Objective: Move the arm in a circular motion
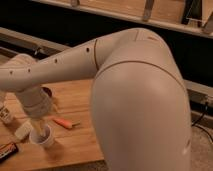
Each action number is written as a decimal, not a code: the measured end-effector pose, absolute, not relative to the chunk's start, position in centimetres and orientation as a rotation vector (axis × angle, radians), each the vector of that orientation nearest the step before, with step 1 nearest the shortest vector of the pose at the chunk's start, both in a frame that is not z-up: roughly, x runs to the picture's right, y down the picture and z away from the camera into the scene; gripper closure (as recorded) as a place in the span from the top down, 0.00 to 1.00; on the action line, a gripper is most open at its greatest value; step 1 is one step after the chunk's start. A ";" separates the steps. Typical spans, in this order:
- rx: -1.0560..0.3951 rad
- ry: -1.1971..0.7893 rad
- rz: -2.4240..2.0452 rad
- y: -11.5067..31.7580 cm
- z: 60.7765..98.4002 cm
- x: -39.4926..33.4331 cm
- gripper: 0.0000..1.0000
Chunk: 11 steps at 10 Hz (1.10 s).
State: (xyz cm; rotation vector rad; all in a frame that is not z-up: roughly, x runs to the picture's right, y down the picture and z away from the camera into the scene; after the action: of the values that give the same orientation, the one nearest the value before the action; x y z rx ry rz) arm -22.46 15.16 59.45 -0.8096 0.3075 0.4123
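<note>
The cream-white arm (135,95) fills the right and middle of the camera view. Its thick upper segment rises from the bottom right, bends at a rounded elbow near the top, and its forearm with small dark holes (55,62) runs left. The ribbed wrist (36,102) turns down at the left. The translucent gripper (40,129) points down into or just above a white cup (44,137) on the wooden table (75,100).
An orange carrot-like object (65,122) lies right of the cup. A small white object (22,131) and a dark snack bar (7,149) lie to the cup's left. A white bottle (5,114) stands at the left edge. A metal rail (197,90) runs behind the table.
</note>
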 end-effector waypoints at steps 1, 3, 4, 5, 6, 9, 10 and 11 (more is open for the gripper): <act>-0.813 0.342 0.429 15.7 59.0 -21.1 0.65; -0.810 0.396 0.486 16.1 58.2 -18.6 0.65; -0.807 0.419 0.519 16.2 57.9 -17.5 0.65; -0.803 0.440 0.550 16.3 57.5 -16.4 0.65; -0.788 0.480 0.601 16.5 57.1 -14.5 0.65; -0.729 0.562 0.711 16.4 57.0 -10.6 0.65; -0.712 0.584 0.740 16.3 57.2 -9.7 0.65; -0.684 0.618 0.790 16.3 57.7 -8.2 0.65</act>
State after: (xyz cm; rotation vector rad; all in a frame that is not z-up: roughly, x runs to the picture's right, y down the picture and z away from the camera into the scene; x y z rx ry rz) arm -8.19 16.29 57.67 -0.6843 0.6179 0.7899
